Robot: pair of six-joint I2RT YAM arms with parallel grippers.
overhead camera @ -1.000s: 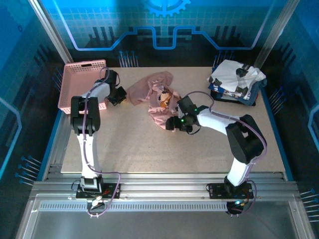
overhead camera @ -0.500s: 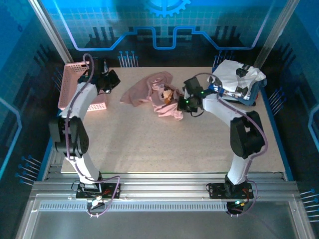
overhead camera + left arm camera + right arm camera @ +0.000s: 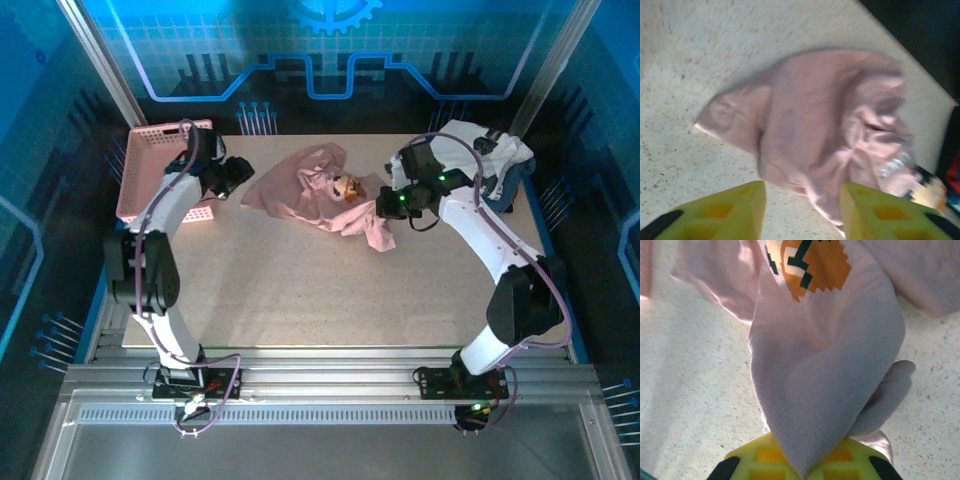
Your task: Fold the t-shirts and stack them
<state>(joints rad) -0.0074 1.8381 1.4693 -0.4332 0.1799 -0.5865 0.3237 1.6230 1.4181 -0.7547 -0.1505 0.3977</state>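
The dusty-pink t-shirt [image 3: 312, 190] lies crumpled at the far middle of the table [image 3: 300, 290], orange print up. My right gripper [image 3: 800, 462] is clamped on a fold at its right side, and my left gripper [image 3: 802, 207] hangs parted and empty, seemingly just short of the blurred left sleeve. Since a second ago my right arm has swung from the shirt's near side to its right, drawing cloth outward. The table's near half lies bare, with the basket [image 3: 150, 175] far left and the white t-shirt [image 3: 500, 150] far right.

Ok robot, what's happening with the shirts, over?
Right gripper shut on the pink shirt, at its edge. Left gripper open beside the other side, holding nothing. Shirt crumpled, mid-table. Basket and folded stack off to the sides.
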